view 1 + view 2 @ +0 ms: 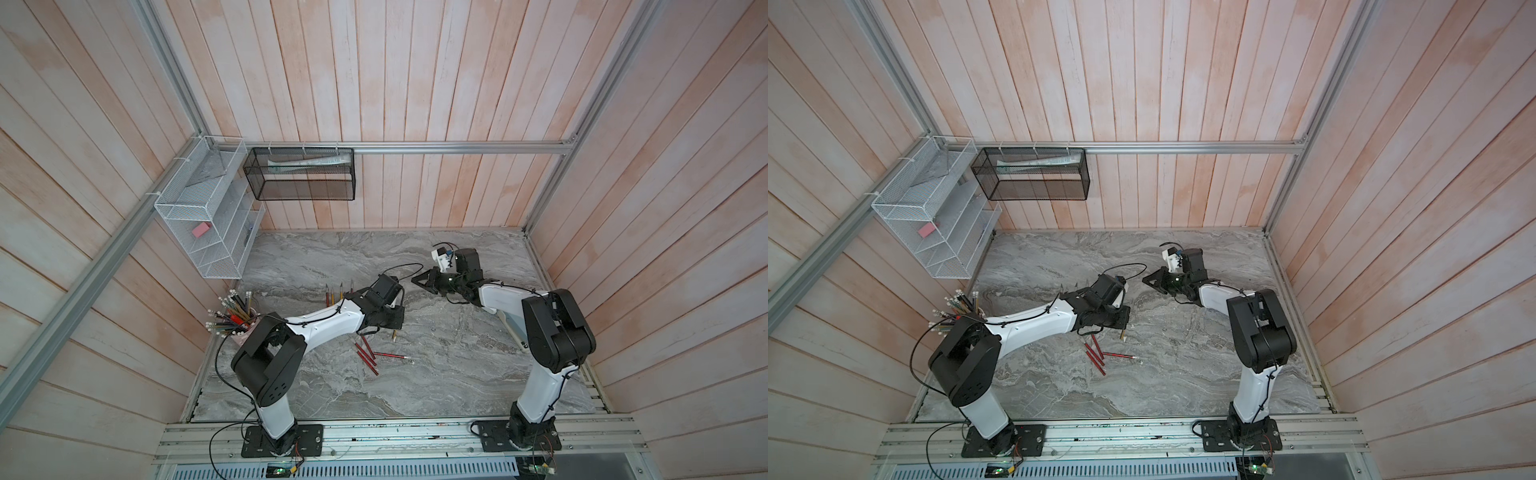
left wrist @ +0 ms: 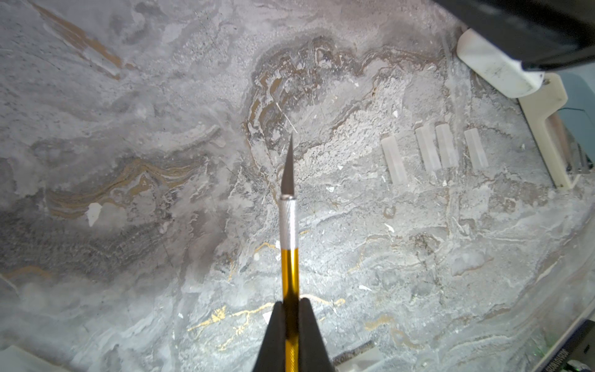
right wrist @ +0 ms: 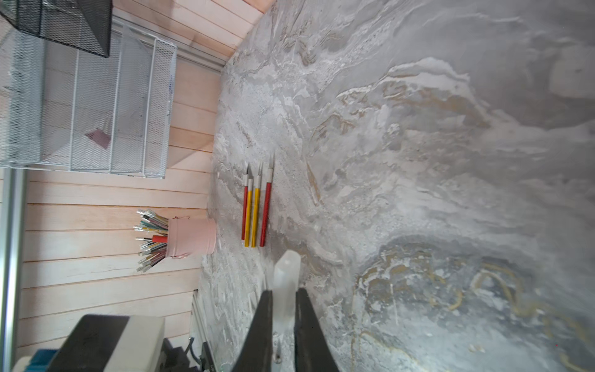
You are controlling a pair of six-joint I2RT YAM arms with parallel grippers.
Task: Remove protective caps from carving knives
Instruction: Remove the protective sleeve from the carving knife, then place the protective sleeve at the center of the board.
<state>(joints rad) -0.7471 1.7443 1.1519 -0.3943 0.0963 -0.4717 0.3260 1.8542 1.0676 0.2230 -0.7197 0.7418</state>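
**A:** What are both top views showing?

**B:** The left pincer (image 1: 395,326) is clamping a yellow carving knife (image 1: 395,335). The right pincer (image 1: 415,281) is hanging close to it. Red knives (image 1: 368,355) are lying on the table (image 1: 457,374) just beside the left pincer. I cannot tell whether they are capped.

**A:** And the left wrist view?

**B:** The jaws are gripping the yellow handle, and the blade (image 2: 287,167) is sticking out bare beyond the tips. Four loose caps (image 2: 434,151) are lying in a row, ahead and off to one side.

**A:** Right wrist?

**B:** That pincer is pinching a translucent cap (image 3: 286,273). Four bared knives (image 3: 256,206) are lying side by side ahead of it, with a pink pencil cup (image 3: 191,238) near them.

**A:** So this knife is uncapped?

**B:** It looks so. Next, the cap is probably going to the loose caps and the knife to the bared row. The exposed blade is needing a wide berth from the other arm.
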